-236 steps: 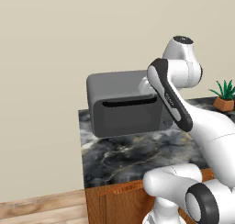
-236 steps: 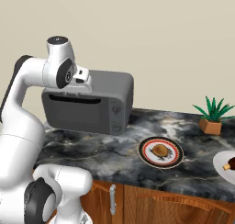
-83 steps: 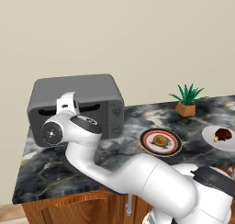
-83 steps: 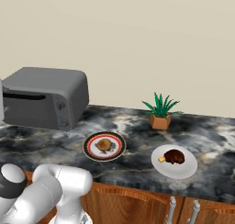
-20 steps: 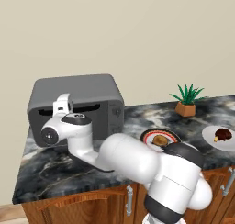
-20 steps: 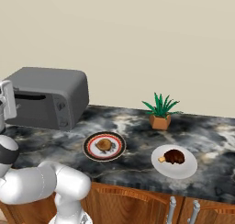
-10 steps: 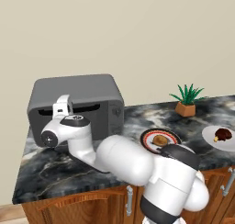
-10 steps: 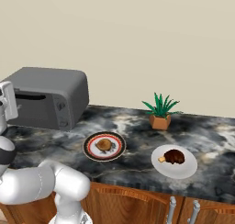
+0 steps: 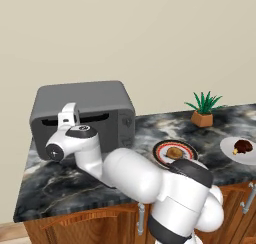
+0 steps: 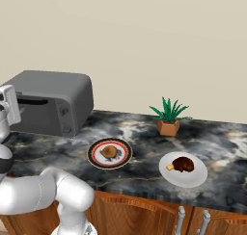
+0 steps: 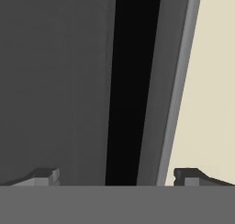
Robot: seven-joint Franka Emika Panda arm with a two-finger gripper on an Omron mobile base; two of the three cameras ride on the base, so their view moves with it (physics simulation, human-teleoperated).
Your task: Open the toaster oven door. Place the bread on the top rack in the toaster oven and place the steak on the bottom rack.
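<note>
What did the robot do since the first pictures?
The base drove, so the whole view shifted. The arm swung round and brought its gripper, jaws wide open, close up to the toaster oven door at the handle slot. Nothing is grasped yet. The door is still shut; the bread and the steak stayed on their plates.

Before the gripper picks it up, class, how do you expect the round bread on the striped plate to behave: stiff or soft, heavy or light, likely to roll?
The bread looks small and golden-brown, so probably light and somewhat soft; a hard squeeze may dent it. It lies low and flat on its striped plate, so it likely won't roll by itself, though a sideways push could slide it across the smooth-looking plate.
</note>
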